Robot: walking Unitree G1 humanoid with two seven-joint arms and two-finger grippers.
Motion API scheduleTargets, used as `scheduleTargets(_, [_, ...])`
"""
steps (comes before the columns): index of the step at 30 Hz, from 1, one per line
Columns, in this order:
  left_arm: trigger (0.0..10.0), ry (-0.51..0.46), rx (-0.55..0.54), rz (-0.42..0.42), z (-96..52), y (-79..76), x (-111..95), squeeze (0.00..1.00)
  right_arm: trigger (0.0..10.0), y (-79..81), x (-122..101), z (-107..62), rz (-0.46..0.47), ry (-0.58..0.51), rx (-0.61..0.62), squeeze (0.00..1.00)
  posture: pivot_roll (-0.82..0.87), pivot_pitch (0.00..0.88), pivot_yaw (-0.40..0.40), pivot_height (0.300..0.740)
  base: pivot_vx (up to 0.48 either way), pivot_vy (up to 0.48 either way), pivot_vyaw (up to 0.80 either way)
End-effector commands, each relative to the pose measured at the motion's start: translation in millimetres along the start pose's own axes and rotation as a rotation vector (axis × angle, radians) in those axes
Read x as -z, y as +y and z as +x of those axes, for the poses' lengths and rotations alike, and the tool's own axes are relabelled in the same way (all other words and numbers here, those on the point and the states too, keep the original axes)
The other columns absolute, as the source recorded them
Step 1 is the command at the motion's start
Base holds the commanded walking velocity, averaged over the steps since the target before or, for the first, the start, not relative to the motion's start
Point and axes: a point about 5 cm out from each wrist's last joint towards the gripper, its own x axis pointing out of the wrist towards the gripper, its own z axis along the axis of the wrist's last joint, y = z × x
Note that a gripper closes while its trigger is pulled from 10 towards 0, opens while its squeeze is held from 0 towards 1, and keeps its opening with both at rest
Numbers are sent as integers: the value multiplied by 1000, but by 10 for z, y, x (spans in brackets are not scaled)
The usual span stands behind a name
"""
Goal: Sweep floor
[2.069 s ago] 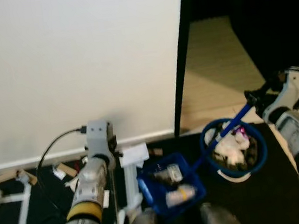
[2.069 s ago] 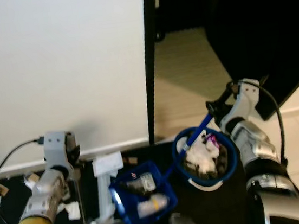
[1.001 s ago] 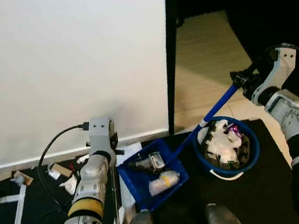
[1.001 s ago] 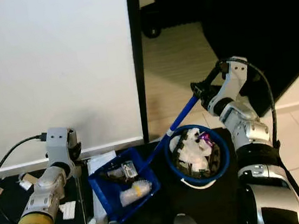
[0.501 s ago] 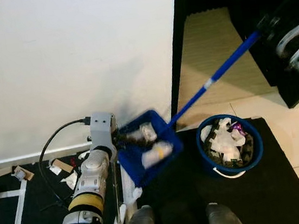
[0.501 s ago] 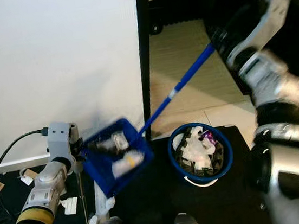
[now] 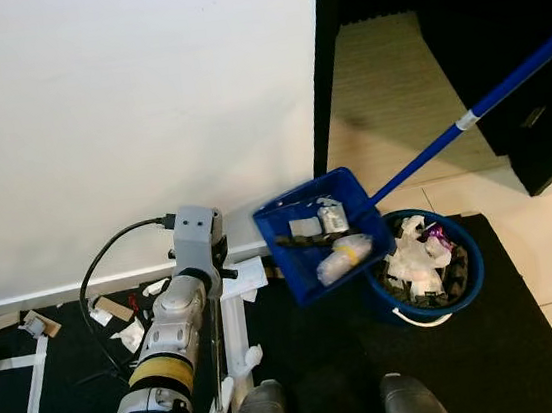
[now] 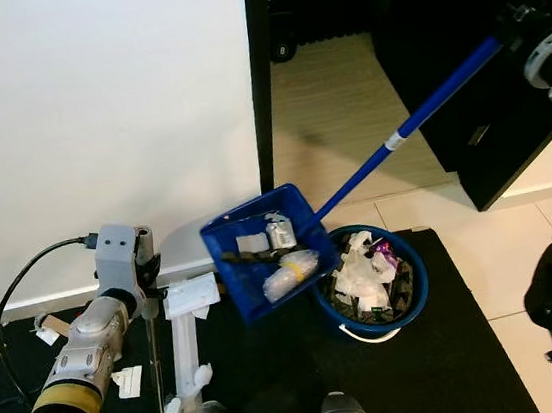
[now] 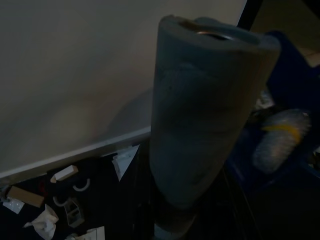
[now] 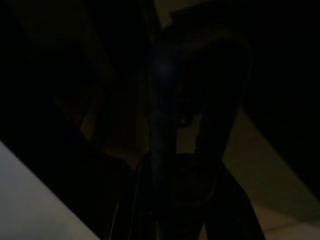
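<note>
Right tool (image 8: pixel 520 20) at upper right of frame grips the end of the long blue dustpan handle (image 8: pixel 416 114); fingers sit around the pole, very dark in the right wrist view. Blue plastic dustpan (image 7: pixel 322 233) is raised mid-frame, tilted, loaded with white paper scraps and a crumpled plastic bottle (image 7: pixel 343 257), its lower edge overlapping the rim of the round blue trash bucket (image 7: pixel 465 289), which stands on the black floor mat (image 7: pixel 498 371) full of white waste. Left tool (image 7: pixel 197 238) at lower left clamps a grey foam-gripped broom pole (image 9: pixel 205 125). Paper and cardboard scraps (image 7: pixel 108 313) litter the floor along the white wall (image 7: pixel 124 114), lower left.
</note>
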Motion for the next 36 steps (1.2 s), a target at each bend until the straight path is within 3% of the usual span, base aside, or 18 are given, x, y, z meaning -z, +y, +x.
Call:
scheduleTargets(1, [10000,28,36,-47,-9,-102,100,0,10000,-100,-159,-55,-23,-32,41,0,-23,36,7,740,0,0,0])
scheduleTargets(8, [10000,35,35,-49,-19,-81,112,0,10000,-280,-410,-170,-66,-75,108,0,-20,48,7,740,0,0,0])
scheduleTargets(12, [10000,33,31,-48,-29,-77,119,0,10000,-394,-611,-284,-206,-142,161,0,-24,53,11,740,0,0,0])
scheduleTargets(17, [10000,22,24,-47,-36,-76,116,0,10000,-367,-818,-337,-193,-303,141,0,-28,60,15,740,0,0,0])
scheduleTargets(21, [10000,-1,19,-35,-37,-74,93,0,10000,-283,-909,-350,-240,-422,101,0,-33,66,20,740,0,0,0])
scheduleTargets(28, [10000,-9,14,-33,-31,-71,82,0,10000,-206,-812,-314,-261,-474,59,0,-35,69,21,740,0,0,0])
scheduleTargets(30, [10000,-16,13,-34,-32,-69,73,0,10000,-148,-722,-293,-378,-472,42,0,-32,71,25,740,0,0,0])
scheduleTargets(36, [10000,-18,9,-39,-39,-69,80,0,10000,-69,-663,-306,-433,-541,1,0,-27,71,25,740,0,0,0])
